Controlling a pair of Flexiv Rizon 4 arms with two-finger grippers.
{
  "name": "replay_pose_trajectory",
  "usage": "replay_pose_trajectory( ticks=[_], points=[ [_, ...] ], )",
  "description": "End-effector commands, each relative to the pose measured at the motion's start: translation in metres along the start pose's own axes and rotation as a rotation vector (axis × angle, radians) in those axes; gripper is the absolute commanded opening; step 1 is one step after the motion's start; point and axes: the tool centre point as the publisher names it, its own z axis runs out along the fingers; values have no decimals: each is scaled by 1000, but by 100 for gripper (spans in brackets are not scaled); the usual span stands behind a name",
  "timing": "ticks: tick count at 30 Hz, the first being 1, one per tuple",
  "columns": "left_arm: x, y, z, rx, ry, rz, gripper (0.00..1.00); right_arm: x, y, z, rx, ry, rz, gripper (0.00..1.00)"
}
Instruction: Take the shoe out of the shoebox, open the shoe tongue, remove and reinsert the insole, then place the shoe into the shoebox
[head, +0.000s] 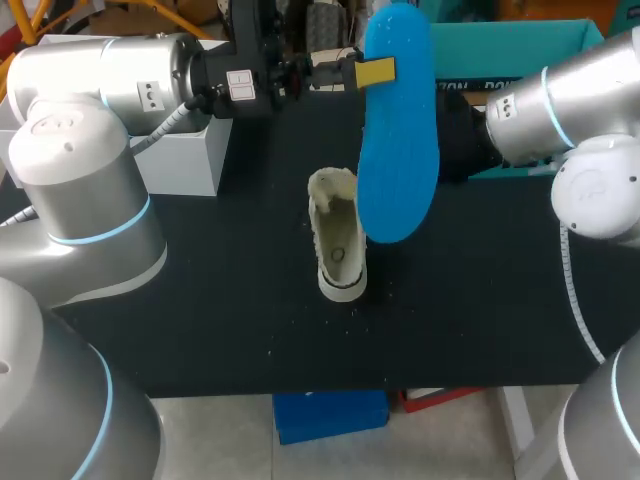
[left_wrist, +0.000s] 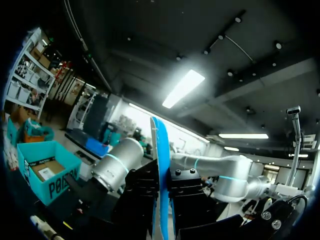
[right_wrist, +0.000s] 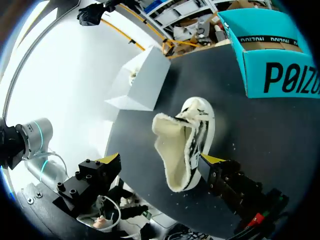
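The long blue insole (head: 398, 130) is seen as smooth, matt and foam-like. The cream low shoe (head: 337, 240) is lined with rough, fleecy pile (its sole rim looks smoother, like rubber). The black table (head: 200, 300) is covered with a matt, cloth-like surface flecked with pale crumbs. The teal cardboard shoebox (head: 520, 45) is matt, while the silver-grey arm shells (head: 90, 190) are glossy.

Your left pincer (left_wrist: 163, 202) clamps the blue insole (left_wrist: 162, 175), which you see edge-on, standing upright between the two black fingers (left_wrist: 142, 200) with both pressed against its sides. Beyond it, on one side, your right arm (left_wrist: 117, 160) slopes down toward the table, near the open teal shoebox (left_wrist: 47, 172).
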Motion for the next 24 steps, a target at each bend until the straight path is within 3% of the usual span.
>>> replay_pose_trajectory(
  ticks=[1, 13, 24],
  points=[
    [1, 1, 0, 0, -2, 1, 0, -6, -9, -9, -54, 203, 50, 100],
    [1, 1, 0, 0, -2, 1, 0, 8, 4, -26, -69, 278, 83, 100],
    [1, 1, 0, 0, -2, 1, 0, 12, 9, -33, -7, 309, 190, 100]
  ],
)
